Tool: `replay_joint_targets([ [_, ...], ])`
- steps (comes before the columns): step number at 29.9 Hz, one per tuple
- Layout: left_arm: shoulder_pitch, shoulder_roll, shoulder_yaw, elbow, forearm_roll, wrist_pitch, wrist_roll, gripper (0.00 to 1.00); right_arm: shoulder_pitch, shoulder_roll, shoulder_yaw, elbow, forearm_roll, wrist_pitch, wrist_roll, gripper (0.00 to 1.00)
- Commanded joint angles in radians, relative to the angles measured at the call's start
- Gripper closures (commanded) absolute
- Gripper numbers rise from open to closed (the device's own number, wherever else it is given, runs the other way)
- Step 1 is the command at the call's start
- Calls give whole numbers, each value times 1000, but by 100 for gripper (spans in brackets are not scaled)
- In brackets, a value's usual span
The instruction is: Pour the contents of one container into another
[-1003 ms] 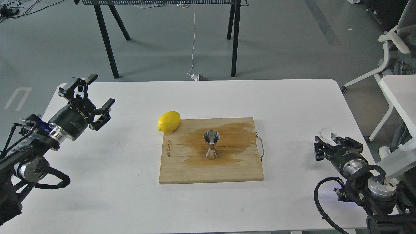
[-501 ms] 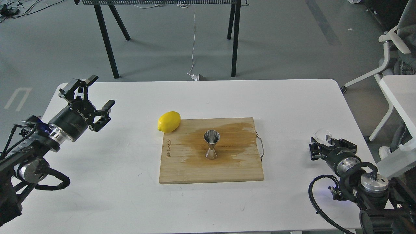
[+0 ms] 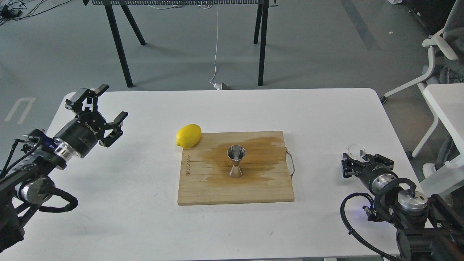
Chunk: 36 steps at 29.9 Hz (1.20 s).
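The steel hourglass jigger [image 3: 236, 161] stands upright in the middle of the wooden cutting board [image 3: 203, 188], on a wet brown stain. The small clear cup [image 3: 356, 149] is at the far right of the table, held at the tip of my right gripper [image 3: 359, 156], which is shut on it, well to the right of the board. Whether the cup holds anything is too small to tell. My left gripper [image 3: 114, 101] hovers open over the table's left side with nothing between its fingers, far from the jigger.
A yellow lemon [image 3: 188, 136] lies against the board's far left corner. A metal handle [image 3: 291, 163] sticks out from the board's right edge. A white side table and an office chair [image 3: 440, 54] stand off to the right.
My right gripper has moved a little to the left with the clear cup in it. The left arm has hardly moved. The jigger and lemon are still.
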Motion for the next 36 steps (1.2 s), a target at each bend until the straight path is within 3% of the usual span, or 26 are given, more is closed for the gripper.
replay_joint_targets([
  [1, 0, 0, 0, 0, 0, 0, 0, 1, 2, 0, 0, 1, 0, 1, 0, 45],
  [8, 0, 0, 0, 0, 0, 0, 0, 1, 0, 0, 0, 6, 0, 4, -1, 39],
  [14, 0, 0, 0, 0, 0, 0, 0, 1, 0, 0, 0, 10, 0, 5, -1, 19],
  [19, 0, 0, 0, 0, 0, 0, 0, 1, 2, 0, 0, 10, 0, 4, 0, 8],
  [36, 0, 0, 0, 0, 0, 0, 0, 1, 0, 5, 0, 7, 0, 1, 2, 2],
])
